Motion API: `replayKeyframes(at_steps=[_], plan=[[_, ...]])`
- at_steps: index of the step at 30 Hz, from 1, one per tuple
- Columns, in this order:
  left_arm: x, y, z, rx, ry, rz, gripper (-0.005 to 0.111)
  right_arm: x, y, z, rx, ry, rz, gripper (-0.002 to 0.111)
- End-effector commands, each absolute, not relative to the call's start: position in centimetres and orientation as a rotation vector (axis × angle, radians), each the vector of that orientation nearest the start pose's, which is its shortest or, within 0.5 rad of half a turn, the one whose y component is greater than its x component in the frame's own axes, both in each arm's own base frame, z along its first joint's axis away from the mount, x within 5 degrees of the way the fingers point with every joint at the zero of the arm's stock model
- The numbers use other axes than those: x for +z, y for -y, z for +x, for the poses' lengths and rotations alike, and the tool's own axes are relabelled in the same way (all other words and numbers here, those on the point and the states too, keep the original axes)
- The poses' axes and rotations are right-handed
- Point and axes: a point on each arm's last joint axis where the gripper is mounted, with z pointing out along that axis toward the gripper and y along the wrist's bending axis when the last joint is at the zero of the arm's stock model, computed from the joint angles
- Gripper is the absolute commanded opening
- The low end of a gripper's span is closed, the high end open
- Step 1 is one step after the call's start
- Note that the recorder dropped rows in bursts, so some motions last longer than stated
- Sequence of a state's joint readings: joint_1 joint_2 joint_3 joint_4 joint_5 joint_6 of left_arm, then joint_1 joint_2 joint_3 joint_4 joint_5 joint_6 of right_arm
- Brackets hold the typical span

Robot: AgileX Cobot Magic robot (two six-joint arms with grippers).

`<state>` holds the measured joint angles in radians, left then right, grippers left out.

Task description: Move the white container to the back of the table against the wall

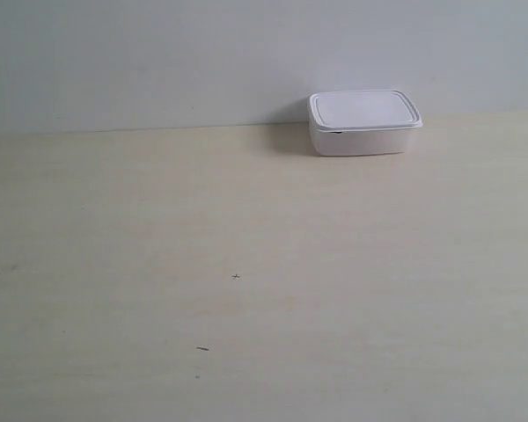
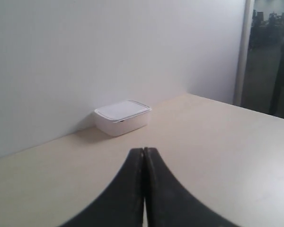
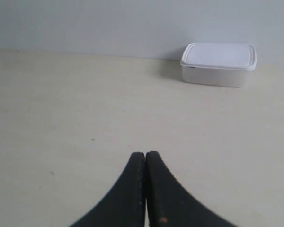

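Sitting at the back of the table [image 1: 246, 264], the white container [image 1: 363, 122] is right up against the wall [image 1: 158, 53], lid on. The left gripper [image 2: 144, 152] is closed tight and holds nothing. The right gripper [image 3: 145, 156] is closed and empty too. Both are well away from the wall.

White container [image 1: 364, 122] against wall [image 1: 158, 61]
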<state>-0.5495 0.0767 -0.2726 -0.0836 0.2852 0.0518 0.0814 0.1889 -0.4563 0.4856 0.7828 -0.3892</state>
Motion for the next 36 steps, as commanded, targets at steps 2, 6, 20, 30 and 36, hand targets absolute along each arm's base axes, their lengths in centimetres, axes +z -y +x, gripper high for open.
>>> replayKeyframes(at_steps=[2,6,20,30,36], plan=[[27.9,2.2,4.1,-0.363,-1.446,0.407,0.000,29.1,-2.7,4.8,0.320,-1.739,-0.206,0.000],[28.0,2.1,4.1,-0.313,-1.427,0.433,0.000,28.9,-2.5,5.0,0.310,-1.722,-0.187,0.000],[27.4,2.2,4.2,-0.304,-1.487,0.449,0.000,28.7,-2.6,5.0,0.320,-1.738,-0.191,0.000],[24.9,2.2,4.6,-0.255,-1.618,0.500,0.000,28.9,-1.7,5.8,0.251,-1.594,-0.091,0.000],[22.6,2.4,5.3,-0.127,-1.546,0.591,0.000,26.7,-1.0,6.6,0.105,-1.553,-0.093,0.000]])
